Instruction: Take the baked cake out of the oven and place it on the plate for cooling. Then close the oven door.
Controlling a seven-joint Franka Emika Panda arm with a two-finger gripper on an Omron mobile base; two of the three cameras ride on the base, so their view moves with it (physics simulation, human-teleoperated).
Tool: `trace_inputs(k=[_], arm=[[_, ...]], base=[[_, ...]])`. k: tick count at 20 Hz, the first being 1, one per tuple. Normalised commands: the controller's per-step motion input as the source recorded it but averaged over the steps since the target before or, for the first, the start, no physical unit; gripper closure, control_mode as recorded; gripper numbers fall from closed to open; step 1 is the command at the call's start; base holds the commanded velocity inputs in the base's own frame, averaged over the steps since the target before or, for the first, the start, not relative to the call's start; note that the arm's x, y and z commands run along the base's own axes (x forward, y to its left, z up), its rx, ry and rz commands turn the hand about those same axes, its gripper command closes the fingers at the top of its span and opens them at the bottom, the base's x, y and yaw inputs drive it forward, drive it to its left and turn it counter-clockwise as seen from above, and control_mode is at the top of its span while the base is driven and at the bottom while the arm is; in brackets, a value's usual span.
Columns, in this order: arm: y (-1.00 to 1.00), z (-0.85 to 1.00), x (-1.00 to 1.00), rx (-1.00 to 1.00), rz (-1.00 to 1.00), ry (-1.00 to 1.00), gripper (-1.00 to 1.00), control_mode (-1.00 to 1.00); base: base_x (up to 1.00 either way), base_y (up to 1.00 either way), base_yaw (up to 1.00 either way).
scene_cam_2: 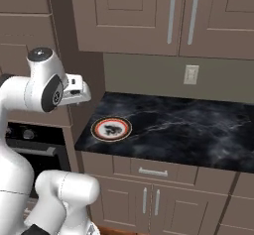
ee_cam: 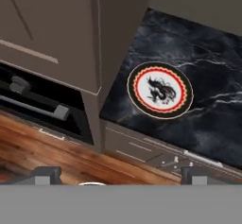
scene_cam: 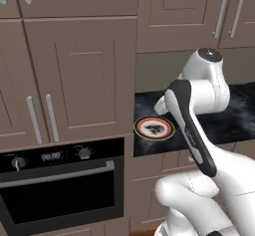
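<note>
The black oven [scene_cam: 60, 190] sits low on the left with its oven door [scene_cam: 62, 200] shut, the silver bar handle [scene_cam: 60, 174] running across its top. The cake is hidden from view. The plate [scene_cam: 154, 128] [scene_cam_2: 111, 129] [ee_cam: 159, 90], black-rimmed with a red-orange ring and a dark design on a white centre, lies bare at the left end of the black counter [scene_cam_2: 188, 125]. My gripper [ee_cam: 119, 175] hangs open and holds nothing, high above the floor in front of the counter's left end, looking down at the plate and the oven's top edge [ee_cam: 42, 105].
Brown cabinets [scene_cam: 79, 75] stand above the oven, with more [scene_cam_2: 163, 16] above the counter. Drawers and cabinet doors [scene_cam_2: 149, 194] lie under the counter. A wall socket [scene_cam_2: 191, 74] is on the backsplash. A wooden floor [ee_cam: 42, 147] shows below.
</note>
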Motion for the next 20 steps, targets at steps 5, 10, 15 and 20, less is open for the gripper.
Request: trace_inputs(k=[5, 10, 15, 20], arm=[[0.15, 0.0, -0.35, -0.15, 0.2, -0.04, -1.0, -1.0], [0.17, -0.02, -0.31, -0.13, 0.16, -0.01, -1.0, -1.0], [0.17, -0.02, -0.25, -0.15, 0.15, 0.0, -1.0, -1.0], [0.18, -0.03, -0.22, -0.16, 0.16, 0.0, -1.0, -1.0]], base=[[0.0, 0.0, 0.0], [0.0, 0.0, 0.0], [0.0, 0.0, 0.0], [0.0, 0.0, 0.0]])
